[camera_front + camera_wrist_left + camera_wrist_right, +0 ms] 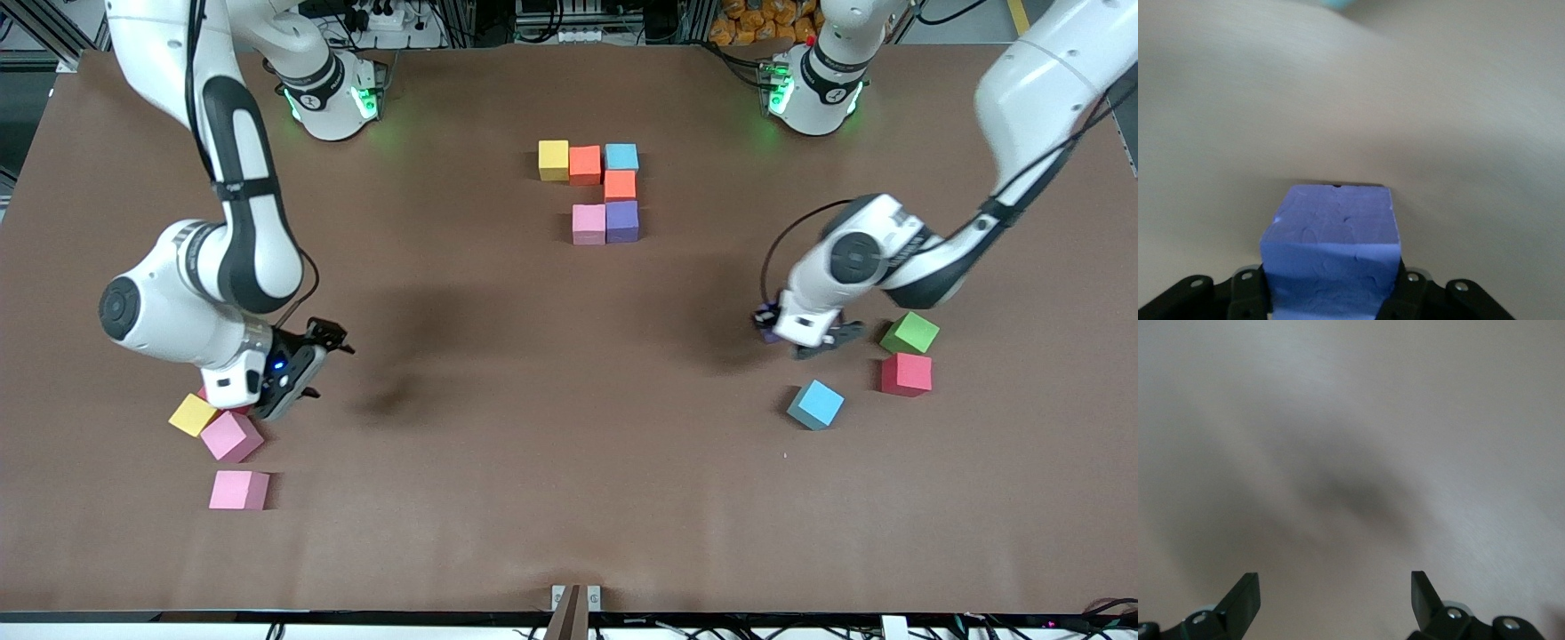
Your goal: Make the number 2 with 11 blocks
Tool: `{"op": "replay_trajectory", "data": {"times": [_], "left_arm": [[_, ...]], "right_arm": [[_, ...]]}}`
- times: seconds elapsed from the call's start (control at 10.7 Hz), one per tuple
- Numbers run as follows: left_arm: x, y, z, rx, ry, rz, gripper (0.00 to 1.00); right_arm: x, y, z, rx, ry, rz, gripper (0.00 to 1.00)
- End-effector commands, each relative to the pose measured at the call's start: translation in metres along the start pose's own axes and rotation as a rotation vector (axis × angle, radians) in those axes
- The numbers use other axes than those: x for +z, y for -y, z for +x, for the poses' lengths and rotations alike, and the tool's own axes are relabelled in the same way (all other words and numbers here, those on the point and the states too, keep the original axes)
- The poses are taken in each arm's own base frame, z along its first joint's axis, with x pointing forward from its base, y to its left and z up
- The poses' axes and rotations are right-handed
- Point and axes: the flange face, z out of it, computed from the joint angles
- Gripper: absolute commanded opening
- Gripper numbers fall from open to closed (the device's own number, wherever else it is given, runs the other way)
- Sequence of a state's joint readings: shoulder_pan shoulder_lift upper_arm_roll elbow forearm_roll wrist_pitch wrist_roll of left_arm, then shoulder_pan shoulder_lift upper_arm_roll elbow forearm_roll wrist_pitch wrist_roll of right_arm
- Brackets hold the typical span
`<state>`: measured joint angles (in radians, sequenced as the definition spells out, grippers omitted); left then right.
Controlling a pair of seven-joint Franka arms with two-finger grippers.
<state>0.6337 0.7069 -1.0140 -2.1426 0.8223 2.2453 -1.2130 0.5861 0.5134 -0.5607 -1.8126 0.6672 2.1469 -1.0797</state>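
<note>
Blocks of matte foam, six small cubes so far, make up the partial number 2 [593,192] near the robots' bases at mid-table in the front view: a yellow cube [553,160], an orange cube [584,164] and a light blue cube [621,156] in the top row, a second orange cube [620,185] under the blue one, then a pink cube [589,223] touching a purple cube [622,221]. The left arm bends down from its base, elbow high, wrist low, and its left gripper [775,331] sits at the table near a tilted green foam cube [909,332], a red cube [906,373] and a loose light blue cube [815,404]; a purple edge shows at the fingers. The right arm folds down toward its own end of the table, the right gripper [302,378] hanging over a loose yellow cube [192,414] and a tilted pink cube [231,436]; another pink cube [239,490] lies nearer the camera. In the left wrist view, the black fingers [1250,293] clench a second purple foam cube [1331,257], its surface dimpled, against the brown table [1438,120]. In the right wrist view, the fingers [1245,597] stand spread wide, released, with only bare table between them.
</note>
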Motion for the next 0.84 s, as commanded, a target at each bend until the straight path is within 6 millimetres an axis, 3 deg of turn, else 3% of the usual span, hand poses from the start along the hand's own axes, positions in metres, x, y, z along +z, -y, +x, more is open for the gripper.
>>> {"op": "replay_trajectory", "data": {"times": [0.0,0.28,0.38,0.47,0.56,0.75], "left_arm": [[-0.015,-0.056,-0.028,0.146,-0.071,0.010,0.20],[-0.054,-0.154,-0.103,0.330,-0.151,0.026,0.20],[-0.077,-0.190,-0.125,0.380,-0.192,-0.001,0.20],[-0.097,-0.217,-0.142,0.411,-0.218,-0.025,0.20],[-0.111,-0.237,-0.159,0.454,-0.236,-0.042,0.20],[-0.132,-0.269,-0.201,0.655,-0.276,-0.055,0.20]], "right_arm": [[-0.018,-0.020,-0.004,0.212,0.004,-0.038,1.00],[-0.036,-0.044,-0.022,0.258,-0.007,-0.089,1.00],[-0.040,-0.053,-0.029,0.297,-0.025,-0.093,1.00],[-0.053,-0.083,-0.054,0.371,-0.067,-0.070,1.00],[-0.043,-0.080,-0.050,0.371,-0.072,-0.040,1.00],[-0.035,-0.102,-0.062,0.392,-0.075,-0.121,1.00]]}}
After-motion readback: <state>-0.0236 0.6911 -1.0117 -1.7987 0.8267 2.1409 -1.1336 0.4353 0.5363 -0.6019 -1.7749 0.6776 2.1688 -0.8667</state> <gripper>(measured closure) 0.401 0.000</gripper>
